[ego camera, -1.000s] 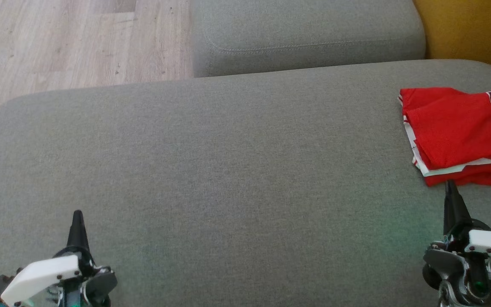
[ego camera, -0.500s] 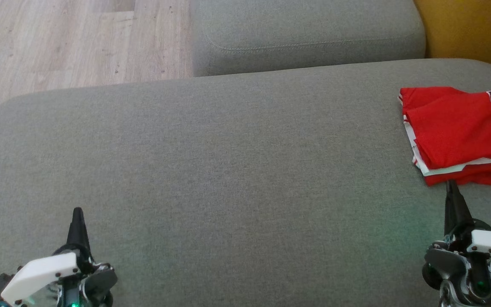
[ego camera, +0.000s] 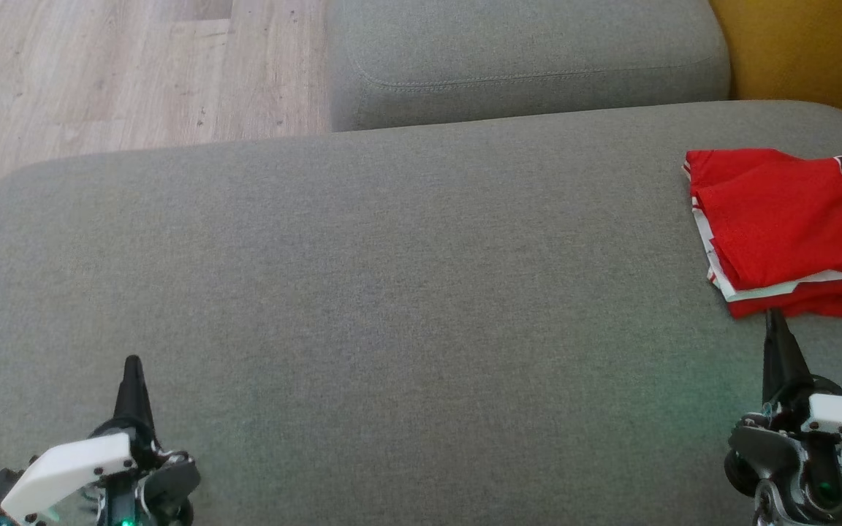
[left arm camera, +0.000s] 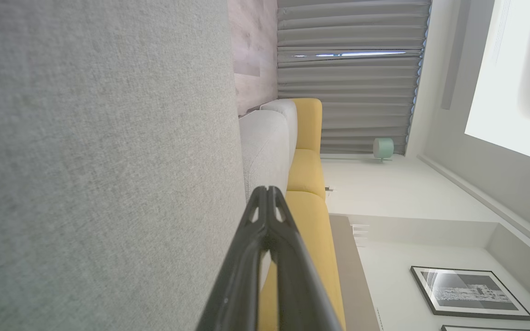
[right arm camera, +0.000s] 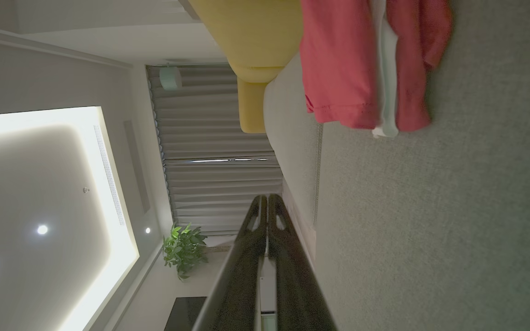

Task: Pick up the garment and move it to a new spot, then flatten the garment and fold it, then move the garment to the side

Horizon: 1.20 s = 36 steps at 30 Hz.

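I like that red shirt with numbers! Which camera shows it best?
The head view: the folded red jersey with white trim lies flat, numbers showing, partly cropped. The right wrist view catches its hem sideways, dimmer. The left wrist view faces grey sofa fabric.

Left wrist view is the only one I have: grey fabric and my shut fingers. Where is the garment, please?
Observer: In the head view, the red jersey lies folded at the right end of the grey sofa seat.
Operator: Does the right gripper hold it?
Observer: No. The right gripper is shut and empty; in its wrist view, bare fabric separates its tip from the jersey.
Operator: And my left gripper?
Observer: The left gripper is at the seat's left part, far from the jersey.
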{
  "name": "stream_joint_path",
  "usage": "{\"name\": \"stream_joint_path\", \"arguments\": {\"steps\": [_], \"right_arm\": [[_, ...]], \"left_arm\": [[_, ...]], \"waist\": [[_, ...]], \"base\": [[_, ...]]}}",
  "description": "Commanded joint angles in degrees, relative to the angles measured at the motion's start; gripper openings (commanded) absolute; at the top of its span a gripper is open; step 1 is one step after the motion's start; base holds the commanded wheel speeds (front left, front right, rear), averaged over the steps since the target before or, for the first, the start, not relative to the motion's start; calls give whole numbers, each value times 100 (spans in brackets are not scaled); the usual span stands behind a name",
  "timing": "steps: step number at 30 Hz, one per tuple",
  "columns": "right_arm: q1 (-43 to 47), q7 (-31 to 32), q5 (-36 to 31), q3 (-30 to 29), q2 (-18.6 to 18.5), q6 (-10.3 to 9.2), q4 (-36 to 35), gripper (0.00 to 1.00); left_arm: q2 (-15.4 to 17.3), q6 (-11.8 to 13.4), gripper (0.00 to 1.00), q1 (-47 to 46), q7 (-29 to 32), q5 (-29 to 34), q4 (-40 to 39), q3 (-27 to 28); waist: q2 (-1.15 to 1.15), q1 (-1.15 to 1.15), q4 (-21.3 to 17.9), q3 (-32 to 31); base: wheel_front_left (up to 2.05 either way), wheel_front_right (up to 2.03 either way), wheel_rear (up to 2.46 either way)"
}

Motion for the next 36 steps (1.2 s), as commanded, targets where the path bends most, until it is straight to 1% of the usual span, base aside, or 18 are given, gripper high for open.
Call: {"name": "stream_joint_path", "arguments": {"steps": [1,36], "right_arm": [[-299,34,21,98,-67,-4,-180,0],[-302,59,-6,67,-45,-4,-178,0]], "left_arm": [[40,-40,0,-272,39,28,-158,229],[-6,-40,0,-277,92,83,-155,295]], "waist": [[0,0,0,0],[0,0,0,0]], "base": [[0,0,0],[0,0,0]]}}
